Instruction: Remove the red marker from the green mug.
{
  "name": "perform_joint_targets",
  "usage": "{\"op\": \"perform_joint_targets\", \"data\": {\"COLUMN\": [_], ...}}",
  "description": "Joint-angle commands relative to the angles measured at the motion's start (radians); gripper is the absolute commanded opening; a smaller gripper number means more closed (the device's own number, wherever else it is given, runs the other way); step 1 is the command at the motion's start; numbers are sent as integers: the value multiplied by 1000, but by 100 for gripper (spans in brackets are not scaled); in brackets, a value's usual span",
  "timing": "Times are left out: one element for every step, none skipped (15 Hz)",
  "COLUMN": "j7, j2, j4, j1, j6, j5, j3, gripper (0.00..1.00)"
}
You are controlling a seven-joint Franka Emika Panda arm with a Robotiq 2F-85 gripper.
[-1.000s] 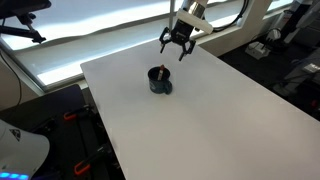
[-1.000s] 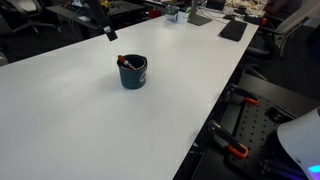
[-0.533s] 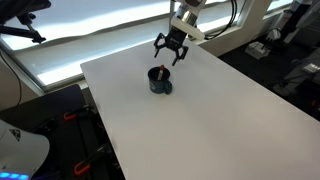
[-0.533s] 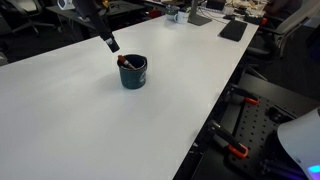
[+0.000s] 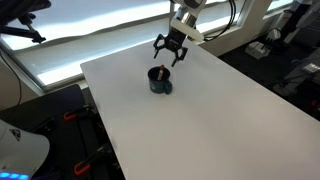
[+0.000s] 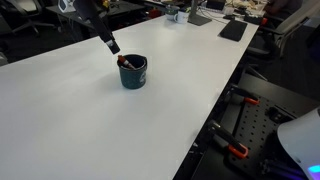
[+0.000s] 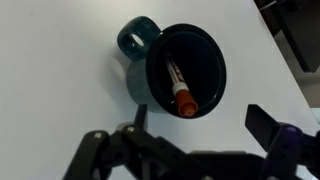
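Gripper (image 5: 171,59) spread wide, empty, above green mug (image 7: 207,62). Risk: descending finger clips rim, tips mug; leaning red marker (image 7: 178,86) slips from off-centre pinch.

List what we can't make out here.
Marker: tiny in both exterior views, mostly hidden by mug wall.
Fingers: dark, blurred in wrist view, bases cut by bottom edge.
Arm: cut by top edge in both exterior views.
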Motion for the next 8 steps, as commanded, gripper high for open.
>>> {"op": "perform_joint_targets", "data": {"j7": [31,39,52,58,66,79,90,57], "j2": [-6,-8,-9,-11,-16,-20,-29,4], "j4": [-5,-10,-14,-19,-26,-33,-46,-5], "j1": [6,7,6,4,3,2,2,0], "j6": [-9,-9,-10,-8,-10,-12,-10,-3], "j5": [5,3,7,10,13,15,17,3], "j3": [-5,-6,-6,-5,-4,-4,-3,0], "gripper": [100,100,100,100,100,100,100,100]}}
